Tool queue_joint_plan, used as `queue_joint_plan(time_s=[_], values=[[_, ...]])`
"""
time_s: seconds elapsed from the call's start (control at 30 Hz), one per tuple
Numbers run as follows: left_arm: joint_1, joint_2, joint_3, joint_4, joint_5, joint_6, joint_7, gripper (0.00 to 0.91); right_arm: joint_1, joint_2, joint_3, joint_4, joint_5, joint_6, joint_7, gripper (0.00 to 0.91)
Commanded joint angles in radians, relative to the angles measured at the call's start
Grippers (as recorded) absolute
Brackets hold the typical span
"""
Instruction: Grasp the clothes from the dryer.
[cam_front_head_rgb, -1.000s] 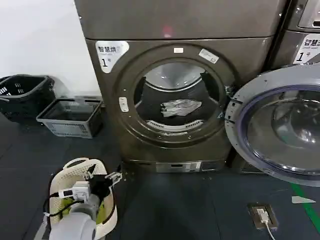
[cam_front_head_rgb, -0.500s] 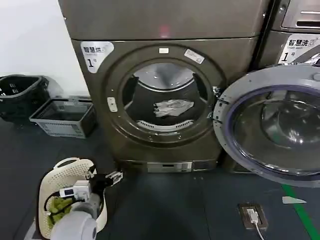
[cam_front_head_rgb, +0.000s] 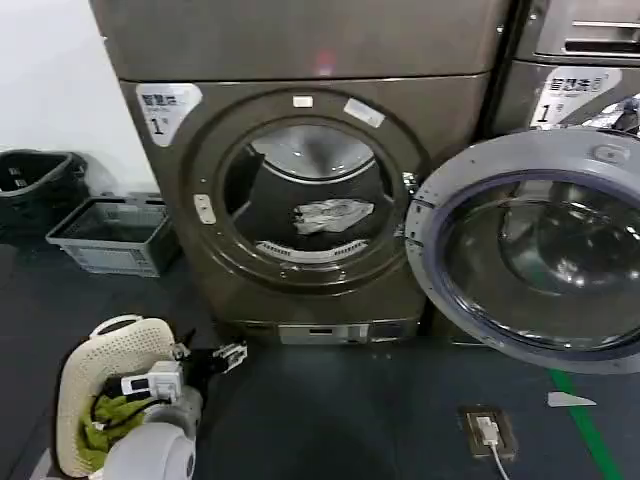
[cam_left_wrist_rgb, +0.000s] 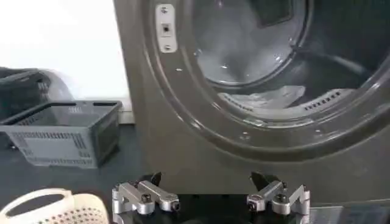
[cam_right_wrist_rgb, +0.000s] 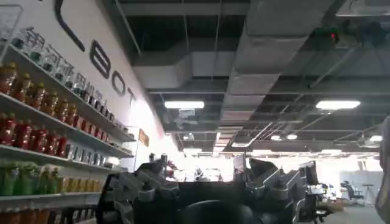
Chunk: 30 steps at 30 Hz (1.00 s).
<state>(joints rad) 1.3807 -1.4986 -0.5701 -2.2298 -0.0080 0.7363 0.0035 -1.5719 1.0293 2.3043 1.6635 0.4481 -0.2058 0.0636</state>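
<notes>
- Dark, matte floor (cam_front_head_rgb: 330, 420) runs up to a white wall, with a green stripe and a small flat plate with a white cable lying on it toward the right.
- Nearest, the left end effector (cam_front_head_rgb: 215, 357) hovers low over the floor with its two metal fingers spread wide and nothing between them, pointing at the machine's base.
- Just beside that arm stands a white perforated basket (cam_front_head_rgb: 95, 360) holding a yellow-green cloth (cam_front_head_rgb: 105, 415).
- The right end effector (cam_right_wrist_rgb: 213, 182) points up toward a ceiling of ducts and strip lights, its fingers apart and empty, with shelves of bottles along a wall lettered "BOT".
- The dryer (cam_front_head_rgb: 300, 110) is a bronze-grey metal box with a round porthole; its grey-rimmed glass door (cam_front_head_rgb: 530, 260) hangs open to the right, and a white label at its upper left reads "1".
- The clothes (cam_front_head_rgb: 332, 213), a small wrinkled whitish-grey bundle, lie inside on the drum's floor, near the front lip.
- Farther left, a grey slatted crate (cam_front_head_rgb: 110, 235) and a black basket (cam_front_head_rgb: 40, 185) sit by the wall.
</notes>
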Motion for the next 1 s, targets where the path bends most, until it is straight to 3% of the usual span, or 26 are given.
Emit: queue_joint_plan(time_s=[0.03, 1.0], values=[[0.001, -0.001, 0.000, -0.001, 0.001, 0.049, 0.000, 0.907, 0.000, 0.000, 0.001, 0.000, 0.000, 0.001, 0.000, 0.907], [0.004, -0.003, 0.010, -0.015, 0.006, 0.049, 0.003, 0.907, -0.005, 0.016, -0.001, -0.005, 0.001, 0.029, 0.002, 0.907]])
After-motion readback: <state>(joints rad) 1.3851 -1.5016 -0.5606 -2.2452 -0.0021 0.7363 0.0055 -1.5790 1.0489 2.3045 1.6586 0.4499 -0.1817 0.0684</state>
